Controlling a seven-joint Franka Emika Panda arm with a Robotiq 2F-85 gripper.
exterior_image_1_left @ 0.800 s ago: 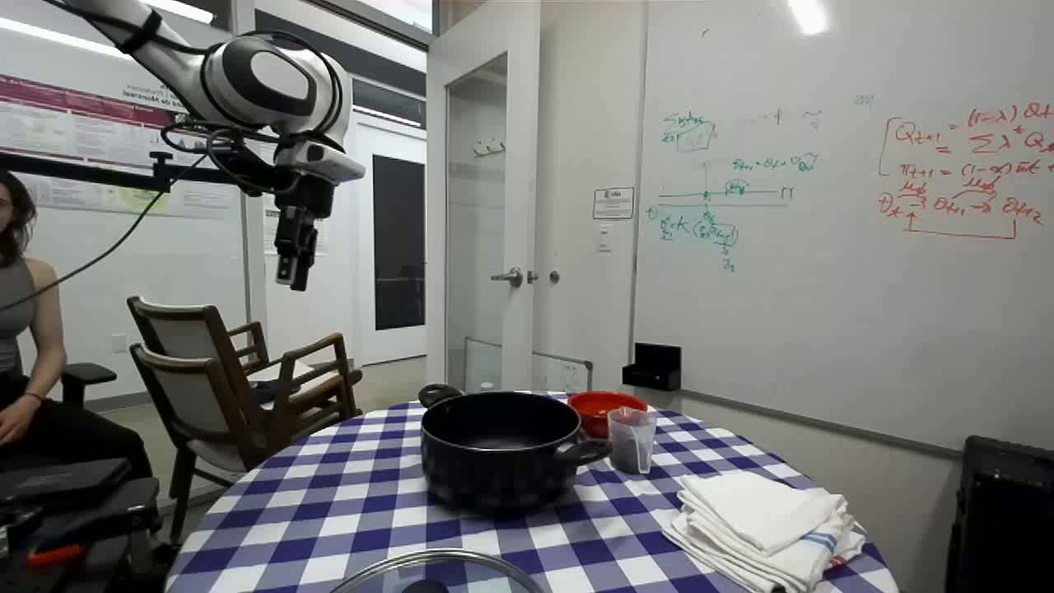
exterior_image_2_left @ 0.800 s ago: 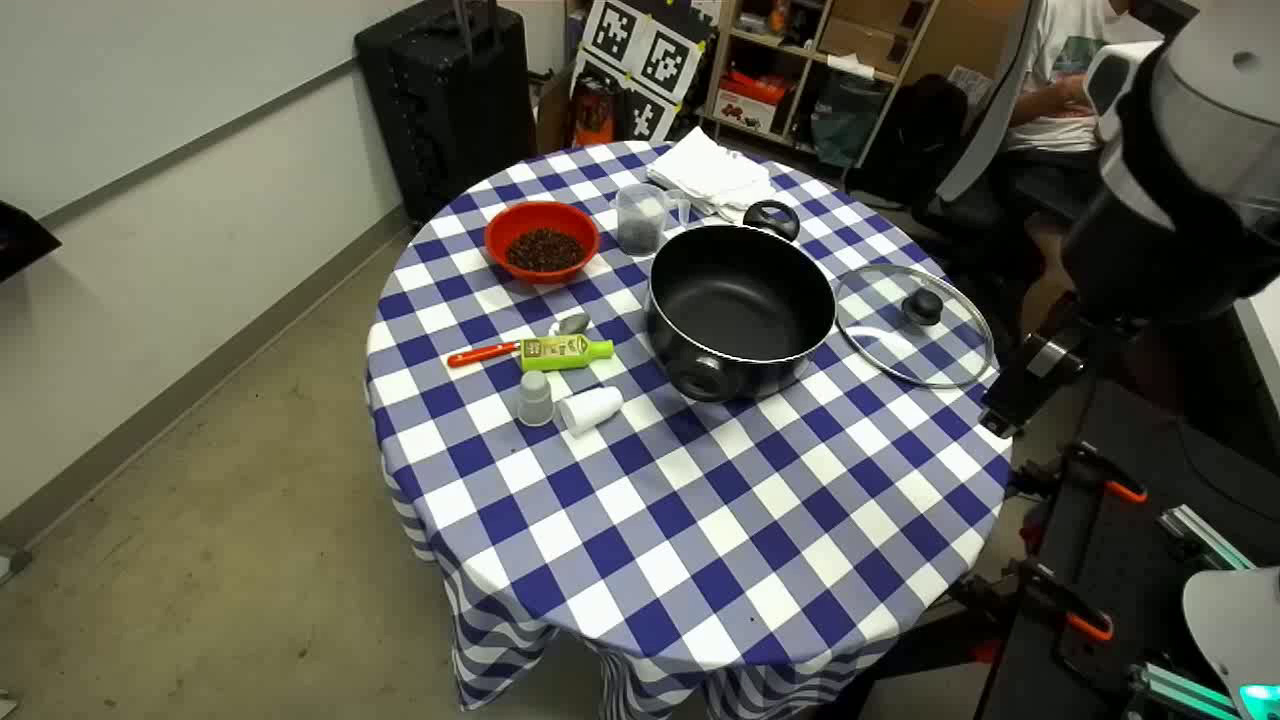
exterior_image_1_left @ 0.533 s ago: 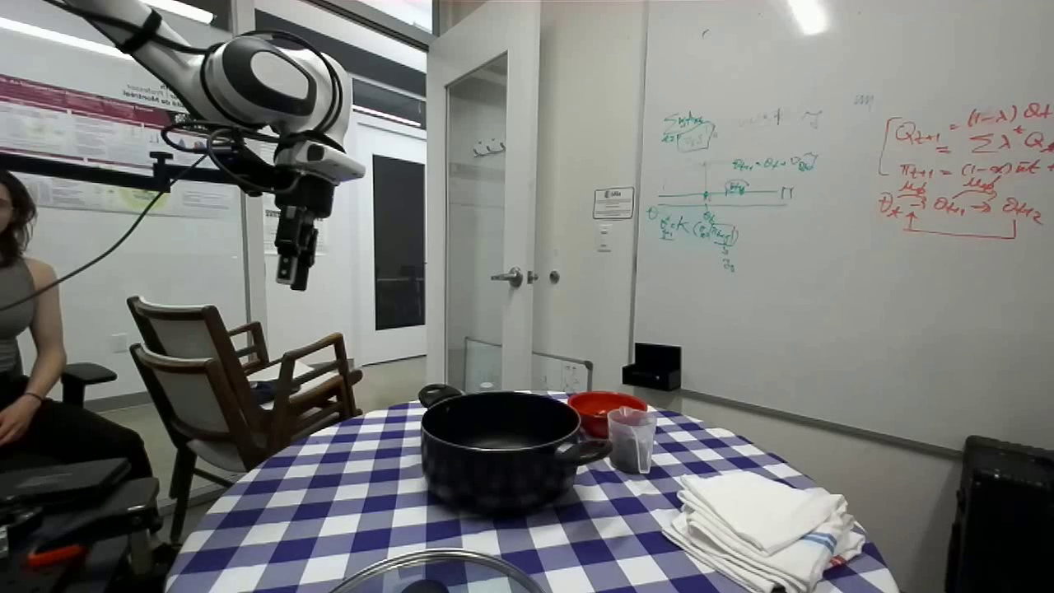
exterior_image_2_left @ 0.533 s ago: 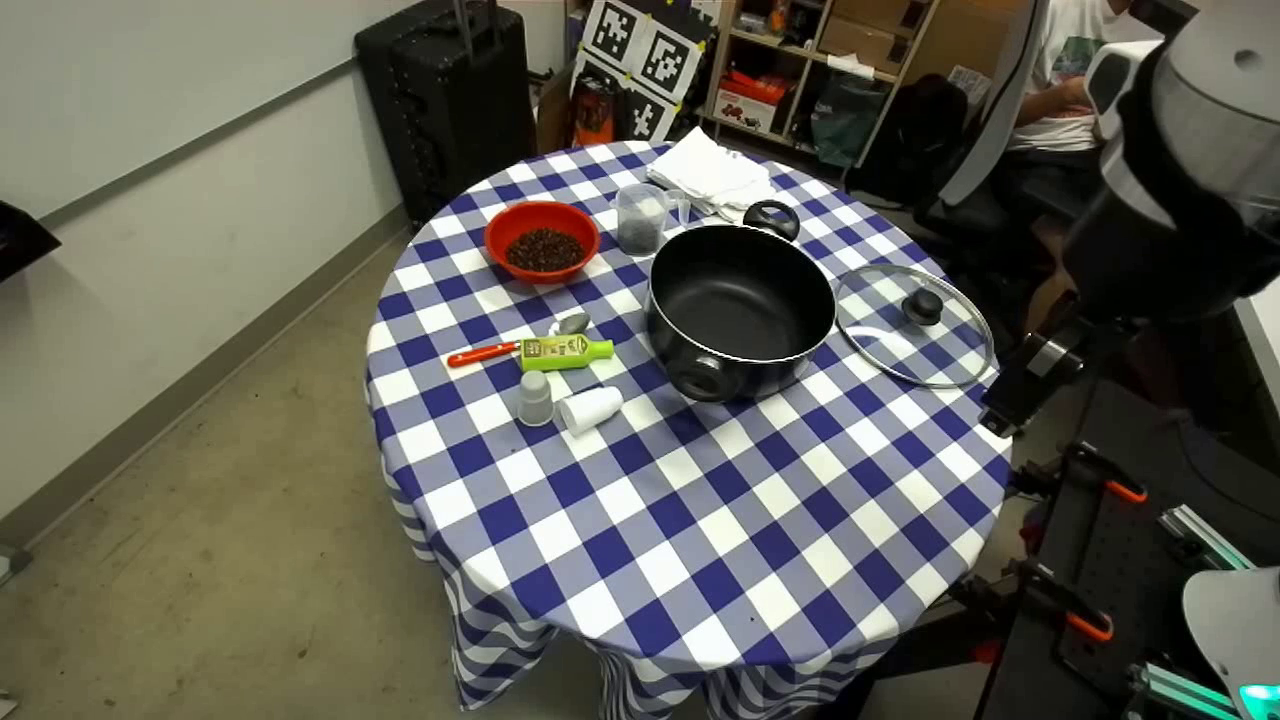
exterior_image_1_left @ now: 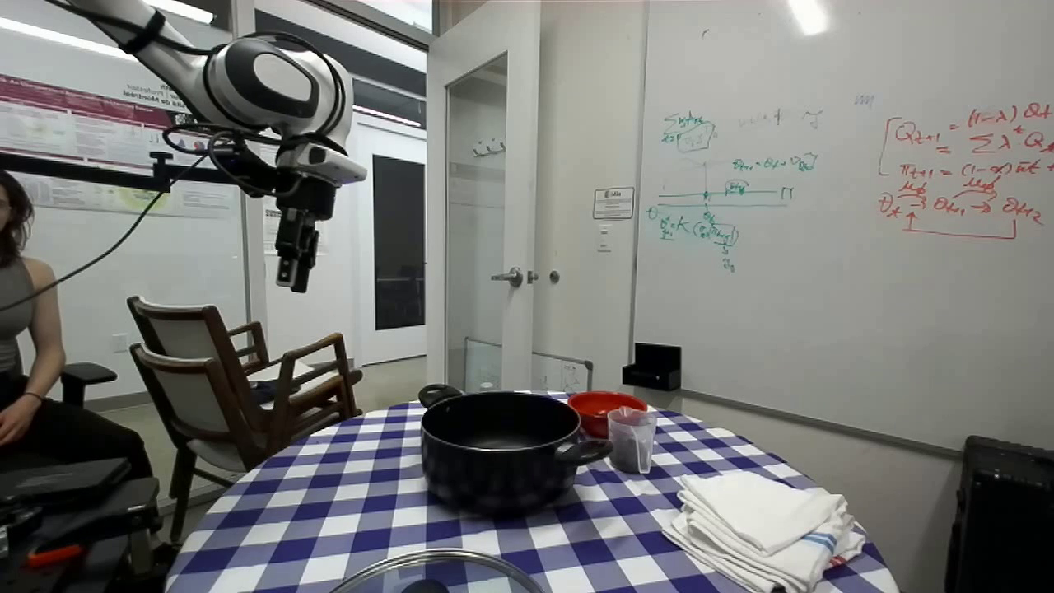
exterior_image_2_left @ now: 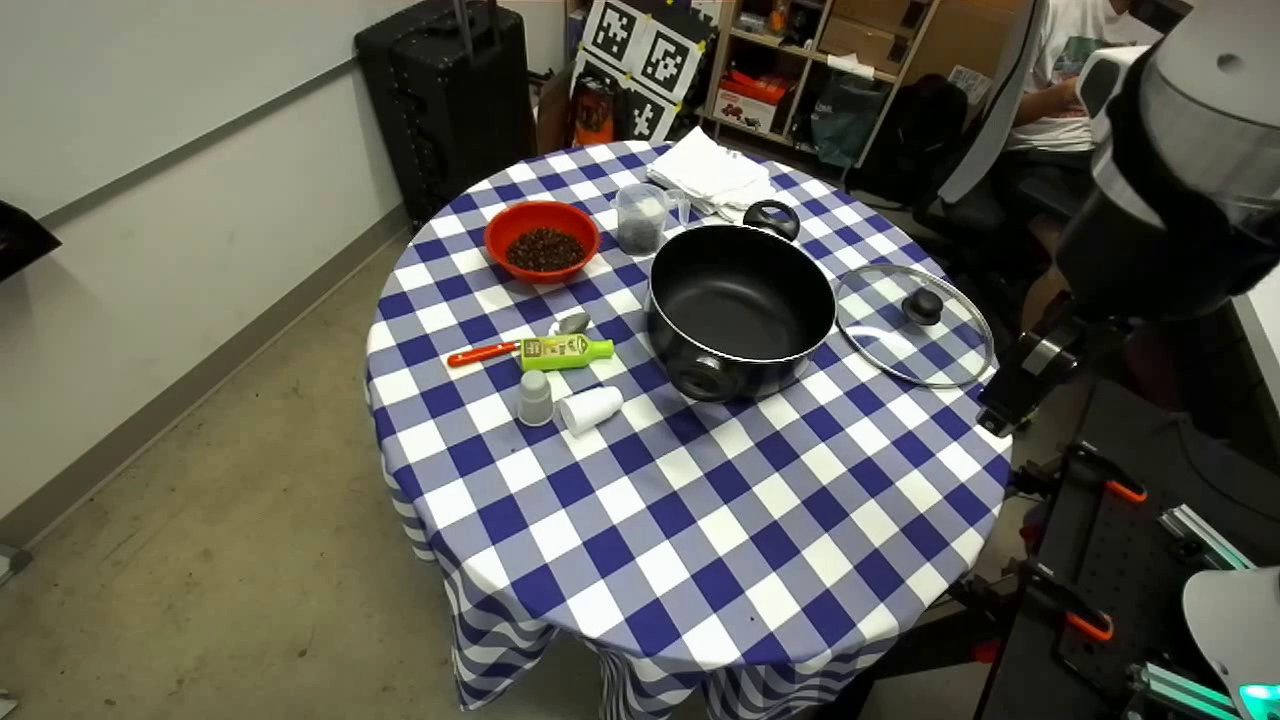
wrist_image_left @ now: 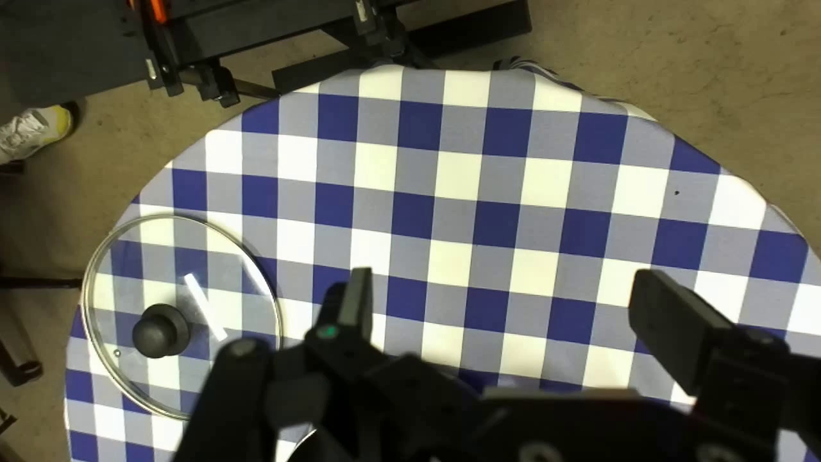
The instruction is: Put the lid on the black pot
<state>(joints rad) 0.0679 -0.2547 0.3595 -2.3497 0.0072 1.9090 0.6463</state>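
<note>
The clear glass lid [exterior_image_2_left: 890, 345] with its black knob lies flat, knob up, near the table's edge. It also shows in the wrist view [wrist_image_left: 183, 314] at the left and partly in an exterior view [exterior_image_1_left: 461, 568]. The black pot [exterior_image_2_left: 740, 290] stands uncovered beside the lid, its inside bare. It also shows in an exterior view [exterior_image_1_left: 498, 478]; in the wrist view the gripper hides nearly all of it. My gripper [wrist_image_left: 503, 273] is open and empty, fingers wide apart, high above the table. It points down in an exterior view [exterior_image_1_left: 293, 284], away from the lid.
A red bowl [exterior_image_2_left: 545, 245] of dark bits, a clear measuring cup [exterior_image_2_left: 640, 220] and folded white towels [exterior_image_2_left: 710, 175] stand around the pot. A green bottle [exterior_image_2_left: 560, 352], a red-handled utensil [exterior_image_2_left: 484, 355], a grey shaker [exterior_image_2_left: 535, 400] and a white cup [exterior_image_2_left: 592, 409] are near it.
The arm and gripper have shifted very slightly, a little to the left in an exterior view. The lid, the pot and the other things have not moved.
</note>
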